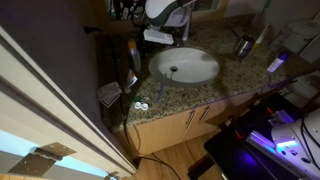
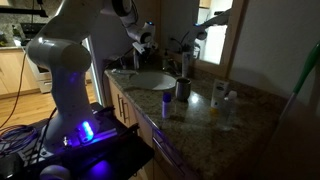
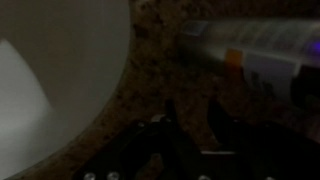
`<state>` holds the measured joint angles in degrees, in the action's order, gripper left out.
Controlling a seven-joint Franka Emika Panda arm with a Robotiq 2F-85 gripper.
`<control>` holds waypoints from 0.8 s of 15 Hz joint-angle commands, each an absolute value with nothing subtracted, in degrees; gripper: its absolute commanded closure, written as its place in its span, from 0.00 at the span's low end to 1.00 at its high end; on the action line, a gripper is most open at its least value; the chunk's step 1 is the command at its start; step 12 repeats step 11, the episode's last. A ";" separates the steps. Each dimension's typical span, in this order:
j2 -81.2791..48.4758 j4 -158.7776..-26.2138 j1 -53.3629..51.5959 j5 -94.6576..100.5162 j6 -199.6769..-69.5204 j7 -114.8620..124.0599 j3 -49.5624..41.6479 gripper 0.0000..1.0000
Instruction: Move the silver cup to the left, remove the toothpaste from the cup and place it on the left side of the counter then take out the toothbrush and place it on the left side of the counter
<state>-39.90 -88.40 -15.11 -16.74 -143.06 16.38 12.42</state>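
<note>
Well, gripper [image 3: 188,128] hangs low over the counter [image 3: 150,60], right beside the basin [image 3: 50,70]. Fingers look spread w/ nothing btwn them, tho the wrist view is dark. Toothpaste [image 3: 255,50] stands upright on the counter near the basin, clear of the fingers. Cup [image 1: 243,46] stands upright at the basin's opposite side, well apart from the gripper. Bottle [image 2: 166,103] w/ purple-lit cap sits near the cup, further from the basin.

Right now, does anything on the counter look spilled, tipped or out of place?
Nothing looks spilled or damaged. The toothpaste stands upright on the counter beside the basin; the silver cup stands upright.
</note>
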 commanded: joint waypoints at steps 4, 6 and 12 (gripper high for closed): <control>-50.37 -81.76 -19.67 -18.17 -162.86 4.52 13.15 0.29; -53.42 -82.35 -20.42 -19.93 -171.86 -0.56 14.79 0.14; -54.06 -81.07 -20.54 -15.60 -171.65 3.96 14.96 0.14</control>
